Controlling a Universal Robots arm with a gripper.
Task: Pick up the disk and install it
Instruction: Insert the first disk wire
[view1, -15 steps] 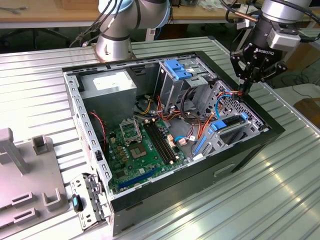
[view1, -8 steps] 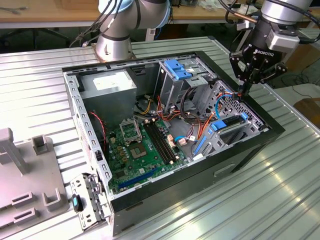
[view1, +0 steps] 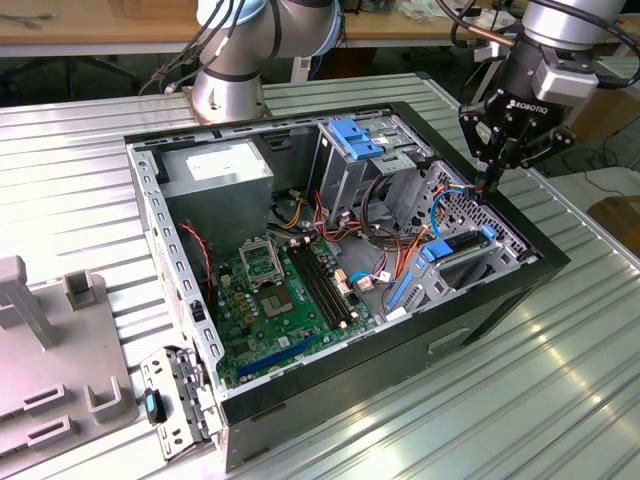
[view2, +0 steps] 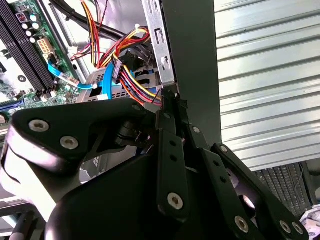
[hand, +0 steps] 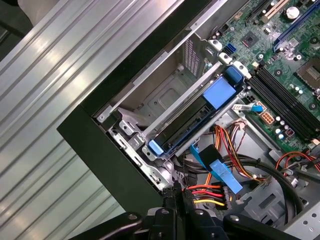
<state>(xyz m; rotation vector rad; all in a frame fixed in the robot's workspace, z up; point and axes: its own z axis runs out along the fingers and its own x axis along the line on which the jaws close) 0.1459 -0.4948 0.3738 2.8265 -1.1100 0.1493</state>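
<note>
Ribbed metal tabletop (view1: 560, 400) beneath an open computer case (view1: 330, 400). Within the case's corner drive bay, beside its outer wall: the disk (view1: 458, 248), standing on its edge, dark body between blue carrier rails. Just above that same corner of the case: the gripper (view1: 487, 178), fingers pinched together, tips beside red, yellow and orange wires (hand: 205, 194). Cannot tell whether anything lies between them.

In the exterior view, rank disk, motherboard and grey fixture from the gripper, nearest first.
1. The disk, in the drive bay close by the gripper.
2. The motherboard, on the case floor.
3. The grey fixture, on the table at the exterior view's left.
</note>
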